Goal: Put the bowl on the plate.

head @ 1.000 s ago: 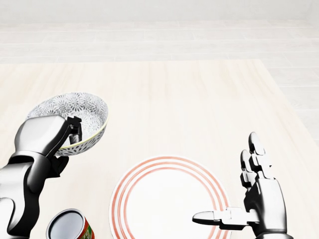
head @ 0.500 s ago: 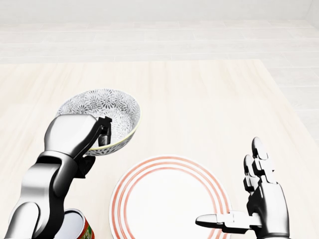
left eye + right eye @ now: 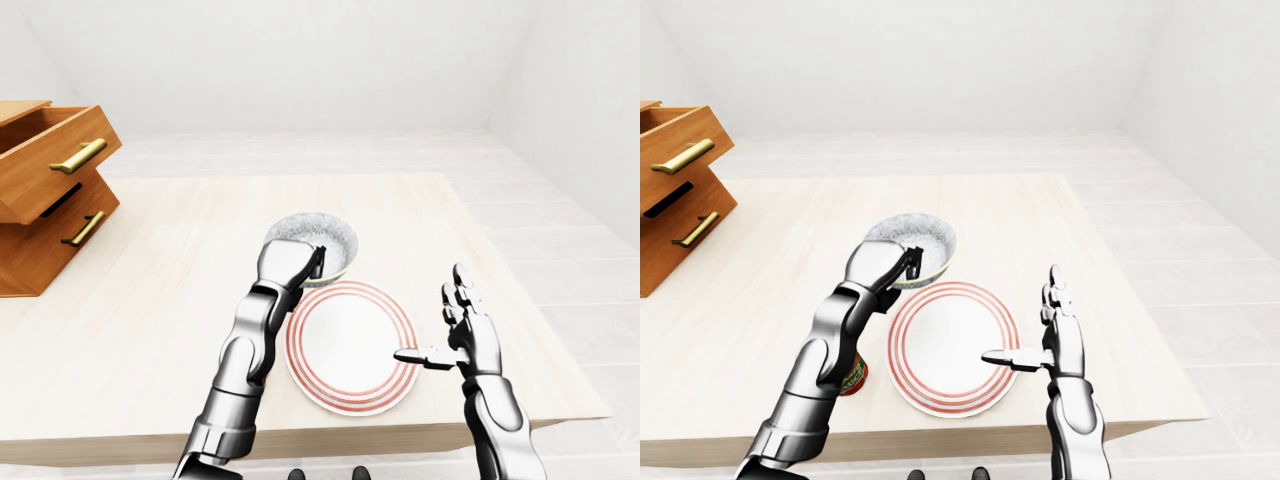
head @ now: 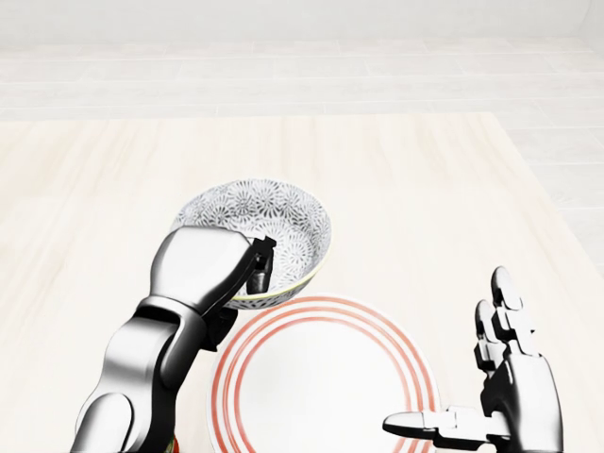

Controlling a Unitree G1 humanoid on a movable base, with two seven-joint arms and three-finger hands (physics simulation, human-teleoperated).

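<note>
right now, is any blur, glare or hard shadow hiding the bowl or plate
Head view: sharp and evenly lit, no glare on the bowl or plate; only the left hand covers the bowl's lower rim. Left-eye and right-eye views: equally sharp, soft flat light, both just smaller.

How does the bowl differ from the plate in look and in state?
The bowl is deep, with a grey flower pattern; the plate is flat and white with red rings. The bowl is gripped at its rim by the left hand; the plate lies free on the table. Both are round.
</note>
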